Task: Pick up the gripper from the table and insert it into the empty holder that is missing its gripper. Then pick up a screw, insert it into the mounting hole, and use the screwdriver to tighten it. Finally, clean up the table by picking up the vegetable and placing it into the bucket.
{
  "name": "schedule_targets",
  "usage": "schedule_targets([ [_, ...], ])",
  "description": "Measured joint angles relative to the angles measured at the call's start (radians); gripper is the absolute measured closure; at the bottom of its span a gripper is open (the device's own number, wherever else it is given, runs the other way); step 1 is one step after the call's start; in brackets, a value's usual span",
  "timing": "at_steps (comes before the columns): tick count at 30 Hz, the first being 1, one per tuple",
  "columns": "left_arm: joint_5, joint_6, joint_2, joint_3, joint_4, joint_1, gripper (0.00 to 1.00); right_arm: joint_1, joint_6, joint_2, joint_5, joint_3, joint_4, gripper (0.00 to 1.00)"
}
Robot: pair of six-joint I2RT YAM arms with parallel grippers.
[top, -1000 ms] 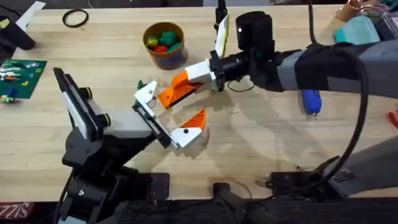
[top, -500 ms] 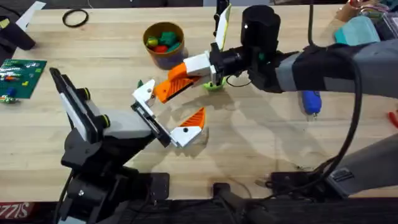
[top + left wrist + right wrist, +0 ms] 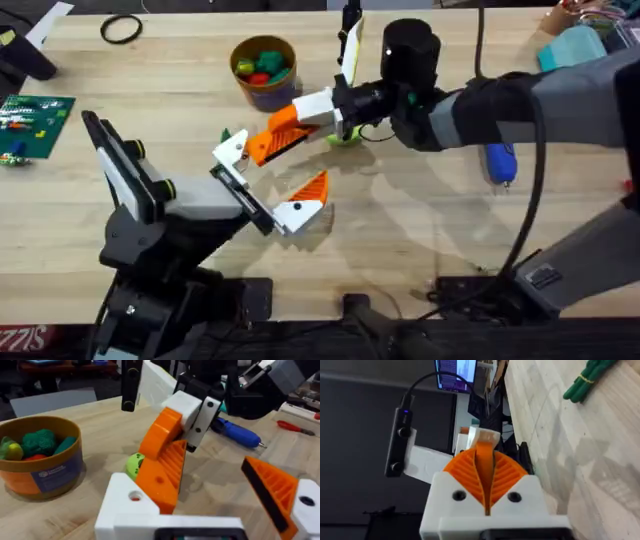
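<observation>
Between the orange-padded finger and the empty white holder of the left gripper (image 3: 272, 182), which hold nothing, the tip of the right gripper (image 3: 262, 148) is seen. The right gripper's pads are closed on the loose orange gripper piece. The vegetable (image 3: 586, 379) lies just beyond its fingertips. The bucket (image 3: 264, 70) stands beyond both. The screwdriver (image 3: 499, 163) lies well right of all fingers.
</observation>
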Motion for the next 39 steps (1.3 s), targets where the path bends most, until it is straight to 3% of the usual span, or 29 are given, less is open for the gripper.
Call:
schedule_targets([
  [15, -0.013, -0.041, 0.013, 0.0, -0.002, 0.002, 0.014, 0.0, 0.042, 0.061, -0.017, 0.012, 0.052, 0.989],
  [25, 0.037, -0.028, 0.011, 0.0, -0.001, 0.003, 0.014, 0.01, 0.097, 0.081, -0.016, 0.012, 0.144, 0.989],
  [39, 0.022, -0.023, 0.011, 0.0, -0.004, 0.024, 0.014, 0.044, 0.077, 0.082, 0.064, 0.012, 0.155, 0.989],
])
